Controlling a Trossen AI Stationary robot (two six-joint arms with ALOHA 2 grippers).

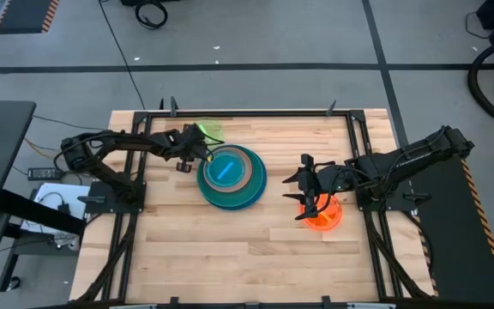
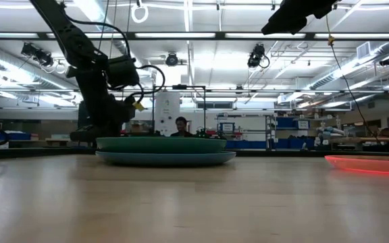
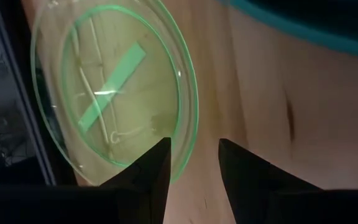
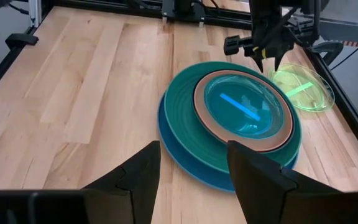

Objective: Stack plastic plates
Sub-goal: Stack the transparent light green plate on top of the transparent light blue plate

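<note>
Plates (image 4: 229, 134) stacked: blue, teal, tan, cyan; both arms' fingers apart.

A pale wooden table (image 1: 195, 240) in a dark metal frame carries a stack of plates (image 1: 232, 178) (blue at the bottom), a lime green plate (image 1: 210, 130) near the far edge, and an orange plate (image 1: 324, 214) well apart.

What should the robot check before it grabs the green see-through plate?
1. Left gripper open: ok.
2. Lime green plate rim lined up between the fingers: ok.
3. Lime plate lying flat on the table, nothing on top: ok.
4. Stack ready, with the cyan plate on top: ok.
5. Right gripper clear of the stack, over the orange plate: ok.
6. Grip firm enough: cannot tell.
</note>
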